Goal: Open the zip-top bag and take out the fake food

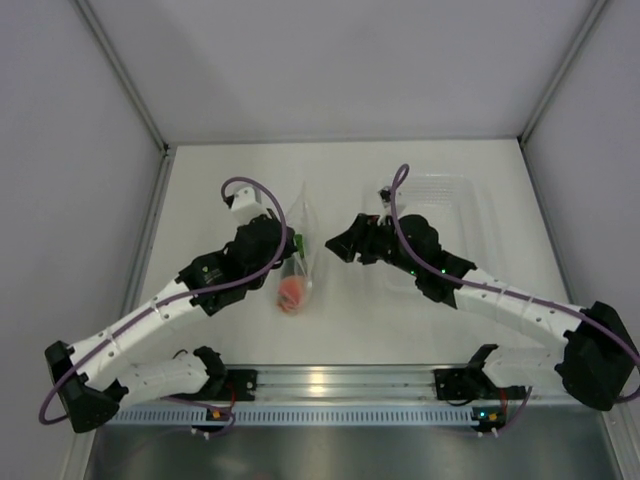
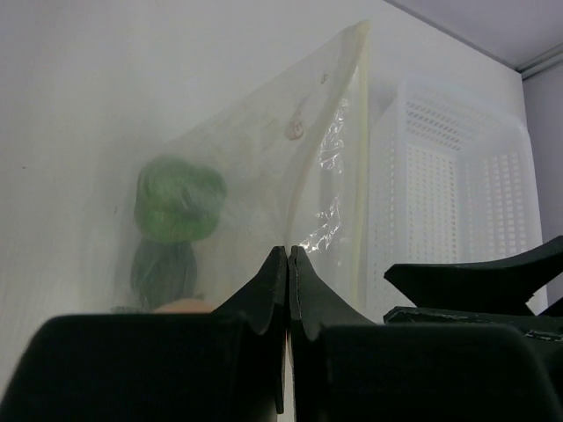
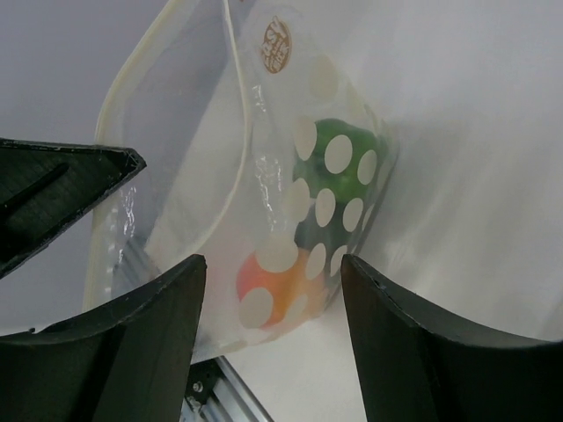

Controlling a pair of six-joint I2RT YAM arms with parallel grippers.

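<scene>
The left claw (image 2: 288, 261) is pressed shut on a fold of the zip-top bag (image 2: 264, 158), holding the thin film upright above the bench (image 1: 350, 320), so the bag rises just ahead of its tips. Through the plastic, up and to the left of that claw, the green pepper (image 2: 179, 198) shows. The avocado (image 2: 163, 268) is under it, and a sliver of the peach (image 2: 180, 305) is lowest of all. The right claw (image 3: 273, 261) faces the bag from the opposite side with its jaws spread wide, gripping nothing. The bag hangs close in front of it, and I cannot tell whether it brushes either finger. From that claw the peach sits low and straight ahead, the pepper above and slightly right. A perforated tray (image 2: 449, 176) stands beyond the bag, to the right of the left claw's tips
</scene>
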